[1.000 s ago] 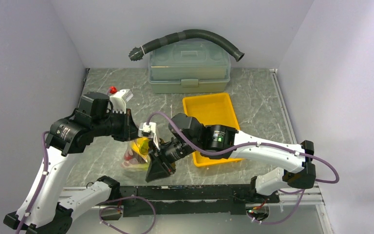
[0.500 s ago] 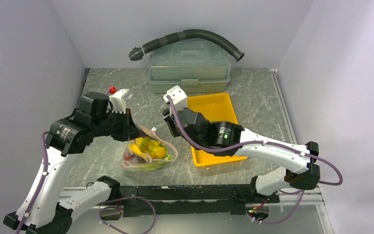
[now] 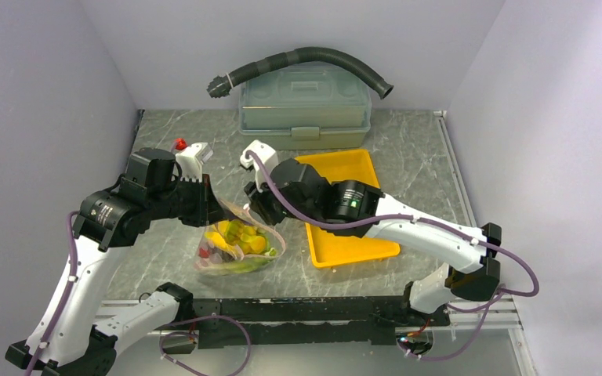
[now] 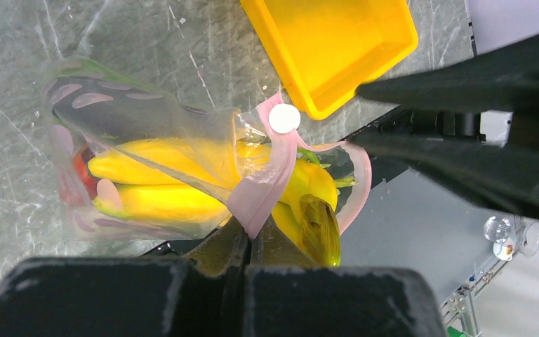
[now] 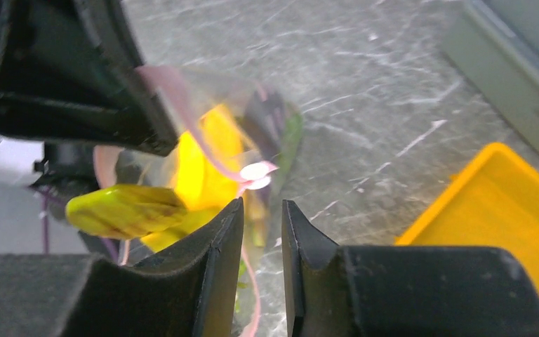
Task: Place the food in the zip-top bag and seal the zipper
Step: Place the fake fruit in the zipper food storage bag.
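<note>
The zip-top bag (image 3: pixel 239 249) sat on the bench (image 3: pixel 407 157) left of centre and close to its near edge, its lower part slumped on the marbled surface and its mouth held up and gaping. Inside lay the food (image 4: pixel 158 203), mostly yellow bananas (image 4: pixel 140 167), with a red piece (image 4: pixel 81 172) against one wall of the bag. The zipper (image 4: pixel 270 175), a pale pink strip, ran round the open mouth unsealed, its free side curling outward in a loop. The left end effector (image 4: pixel 251 242) was clamped on that strip at one edge of the mouth, fingers together with the pink band pinched between them. The right end effector (image 5: pixel 262 210) hovered just beside the opposite edge, its fingers a narrow gap apart and gripping nothing that could be seen; a round white spot (image 5: pixel 255 170) on the strip lay just ahead of its tips. A band of bare bench separated the bag from the yellow tray (image 3: pixel 360 168) to the right, whose left rim was partly hidden under the right arm (image 3: pixel 407 227). Farther back, a wider stretch of bench lay between both end effectors and the grey-green lidded box (image 3: pixel 306 110) at the back wall, a black corrugated hose (image 3: pixel 313 55) arched over it. Pale walls (image 3: pixel 47 94) closed in the bench on the left, back and right
</note>
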You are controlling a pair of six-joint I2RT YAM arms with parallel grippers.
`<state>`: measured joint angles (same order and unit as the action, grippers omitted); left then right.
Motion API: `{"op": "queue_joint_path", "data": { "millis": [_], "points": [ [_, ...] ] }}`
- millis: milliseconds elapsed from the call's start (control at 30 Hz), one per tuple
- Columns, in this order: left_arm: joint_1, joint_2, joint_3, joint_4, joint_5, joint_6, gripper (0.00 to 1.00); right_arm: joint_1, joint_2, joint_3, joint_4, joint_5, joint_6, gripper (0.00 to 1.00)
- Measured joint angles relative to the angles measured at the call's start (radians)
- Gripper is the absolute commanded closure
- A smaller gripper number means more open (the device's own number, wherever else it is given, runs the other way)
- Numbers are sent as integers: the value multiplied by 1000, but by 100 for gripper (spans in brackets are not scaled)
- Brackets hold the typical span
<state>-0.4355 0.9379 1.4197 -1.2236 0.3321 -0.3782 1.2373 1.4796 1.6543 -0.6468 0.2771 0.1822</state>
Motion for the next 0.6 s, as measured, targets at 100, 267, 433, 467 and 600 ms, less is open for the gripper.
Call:
{"op": "queue_joint_path", "data": {
  "millis": [100, 267, 433, 467, 600],
  "points": [
    [0, 0, 0, 0, 0, 0, 100, 1, 22, 0, -15, -95, -8, 67],
    [0, 0, 0, 0, -2, 0, 100, 1, 31, 0, -31, -208, -17, 64],
    [0, 0, -2, 0, -5, 0, 100, 1, 31, -3, -34, -282, -23, 59],
    [0, 0, -2, 0, -6, 0, 100, 1, 31, -5, -33, -291, -23, 58],
    [0, -3, -8, 3, -8, 0, 100, 1, 29, -27, -34, -313, -24, 54]
  ]
}}
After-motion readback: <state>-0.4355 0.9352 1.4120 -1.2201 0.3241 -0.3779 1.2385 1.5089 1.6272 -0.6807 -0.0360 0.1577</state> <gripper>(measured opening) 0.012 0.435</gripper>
